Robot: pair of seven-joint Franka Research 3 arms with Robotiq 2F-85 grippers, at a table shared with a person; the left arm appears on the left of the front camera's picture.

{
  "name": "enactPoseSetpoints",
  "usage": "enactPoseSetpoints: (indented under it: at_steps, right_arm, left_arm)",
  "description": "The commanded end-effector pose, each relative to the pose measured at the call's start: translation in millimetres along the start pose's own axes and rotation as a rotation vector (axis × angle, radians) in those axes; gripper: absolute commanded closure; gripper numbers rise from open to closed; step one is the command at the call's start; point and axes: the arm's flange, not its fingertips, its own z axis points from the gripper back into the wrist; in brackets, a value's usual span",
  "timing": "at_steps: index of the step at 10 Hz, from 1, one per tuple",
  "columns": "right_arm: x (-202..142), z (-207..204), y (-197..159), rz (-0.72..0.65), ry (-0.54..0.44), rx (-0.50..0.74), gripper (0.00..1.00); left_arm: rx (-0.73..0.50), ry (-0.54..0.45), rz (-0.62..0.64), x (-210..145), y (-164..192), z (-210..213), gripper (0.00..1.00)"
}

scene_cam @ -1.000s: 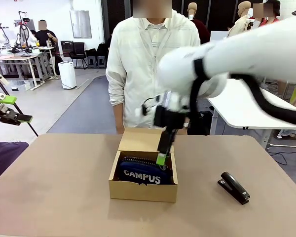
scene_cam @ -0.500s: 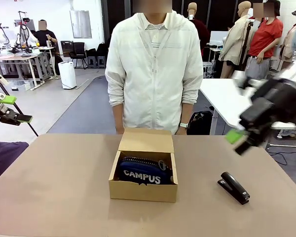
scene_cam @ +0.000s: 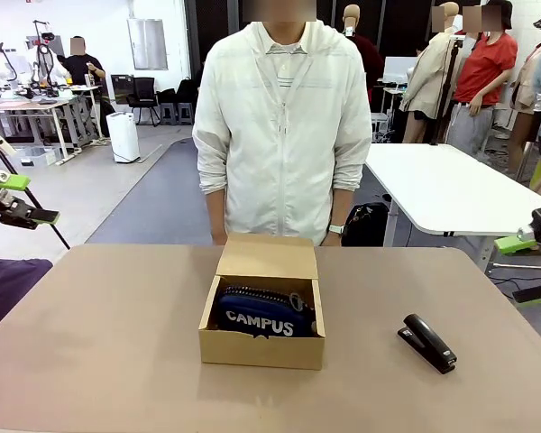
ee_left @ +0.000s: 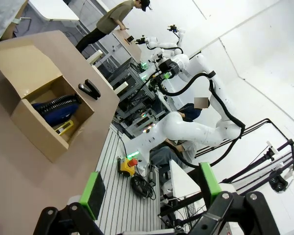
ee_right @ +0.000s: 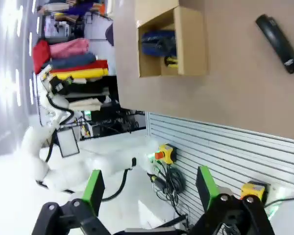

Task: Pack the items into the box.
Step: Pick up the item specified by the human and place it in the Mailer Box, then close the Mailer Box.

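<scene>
Front view, far left — left gripper (scene_cam: 27,199) off the table's (scene_cam: 99,361) edge, jaws apart, empty. At centre, open box (scene_cam: 261,347) with navy pouch (scene_cam: 260,317) inside; in the right wrist view, utility knife (ee_right: 171,60) in the box just beside the pouch. Further right, black stapler (scene_cam: 426,343) on the tabletop. Far right — right gripper (scene_cam: 523,269), jaws apart, empty.

The box (scene_cam: 261,347) sits mid-bench (scene_cam: 99,343), its lid flap raised on the far side, towards the person (scene_cam: 284,135) standing behind the bench. The pouch (scene_cam: 260,316) lies in the box, with the utility knife (ee_left: 64,128) between it and the near wall. The stapler (scene_cam: 427,342) lies to the box's right, well apart.
</scene>
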Motion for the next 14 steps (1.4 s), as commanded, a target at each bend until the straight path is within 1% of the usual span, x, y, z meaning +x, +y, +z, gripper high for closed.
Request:
enactPoseSetpoints:
  at_steps: [1,14]
  right_arm:
    - [-7.5,-1.3,9.0,0.057,0.028,0.004,0.00]
    - [-7.5,-1.3,9.0,0.057,0.028,0.004,0.00]
  left_arm:
    - [-0.006,0.016,-0.017,-2.2,-2.1,1.3,0.00]
    - [-0.006,0.016,-0.017,-2.2,-2.1,1.3,0.00]
